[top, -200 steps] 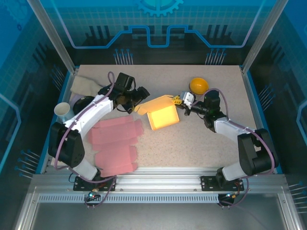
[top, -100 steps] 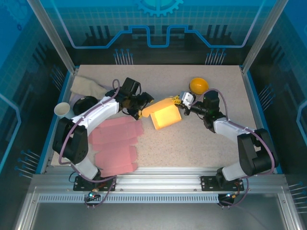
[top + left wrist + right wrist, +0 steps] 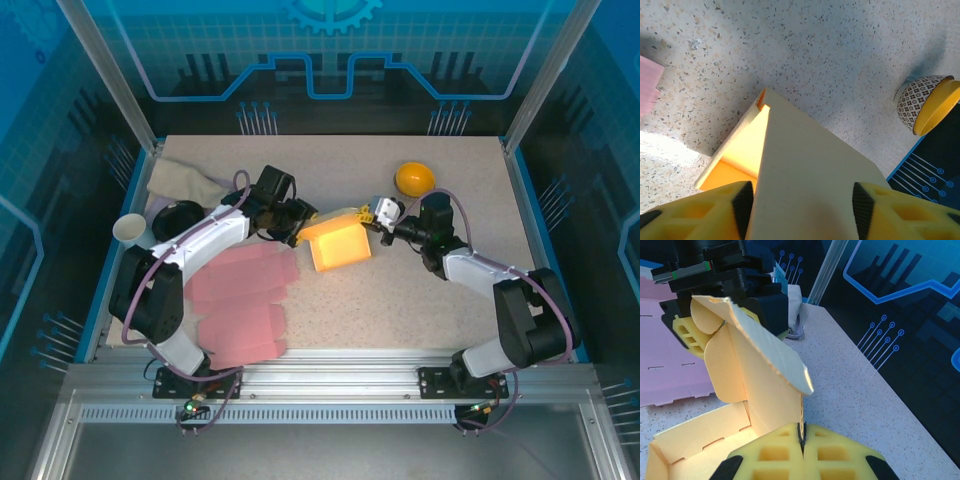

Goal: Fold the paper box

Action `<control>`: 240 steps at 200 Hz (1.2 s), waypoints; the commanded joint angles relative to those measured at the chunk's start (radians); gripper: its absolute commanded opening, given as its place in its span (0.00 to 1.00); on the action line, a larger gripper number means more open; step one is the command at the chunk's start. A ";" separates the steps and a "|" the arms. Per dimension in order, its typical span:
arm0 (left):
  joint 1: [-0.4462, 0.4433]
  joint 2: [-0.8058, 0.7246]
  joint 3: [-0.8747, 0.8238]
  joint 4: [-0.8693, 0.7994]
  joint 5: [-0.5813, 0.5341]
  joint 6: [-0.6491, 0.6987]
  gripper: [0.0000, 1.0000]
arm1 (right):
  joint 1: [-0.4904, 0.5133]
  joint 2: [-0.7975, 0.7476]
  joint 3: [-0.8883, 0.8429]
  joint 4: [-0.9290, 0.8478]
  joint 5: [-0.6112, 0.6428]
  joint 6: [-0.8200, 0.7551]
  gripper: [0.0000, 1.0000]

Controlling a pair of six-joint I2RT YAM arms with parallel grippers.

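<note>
I see the paper box [image 3: 338, 243] mid-table [image 3: 430, 290]. My left gripper [image 3: 300, 228] is closing on its raised flap [image 3: 760, 350] from ten o'clock; my right gripper [image 3: 375, 222] pinches its wall from two o'clock.

Speckled table [image 3: 430, 290] carries a paper box [image 3: 338, 243], sitting between left gripper [image 3: 300, 228] and right gripper [image 3: 375, 215]. Pink flat sheets [image 3: 240, 300] (several, overlapping) lie on the near side of the left jaws. Yellow bowl [image 3: 414, 179] is upright just beyond the right jaws. White cup [image 3: 130, 230], dark round item [image 3: 178, 215] and beige cloth [image 3: 180, 180] are well out left of the left jaws.
</note>
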 commanded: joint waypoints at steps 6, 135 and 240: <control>-0.010 -0.029 0.013 0.009 -0.032 0.006 0.45 | 0.024 -0.026 0.002 -0.031 -0.042 -0.023 0.00; -0.008 -0.043 0.064 -0.106 -0.276 0.131 0.20 | 0.010 -0.107 0.187 -0.525 -0.039 -0.070 0.68; -0.070 -0.124 -0.072 0.220 -0.467 0.133 0.19 | 0.043 -0.067 0.448 -0.946 0.434 1.143 0.65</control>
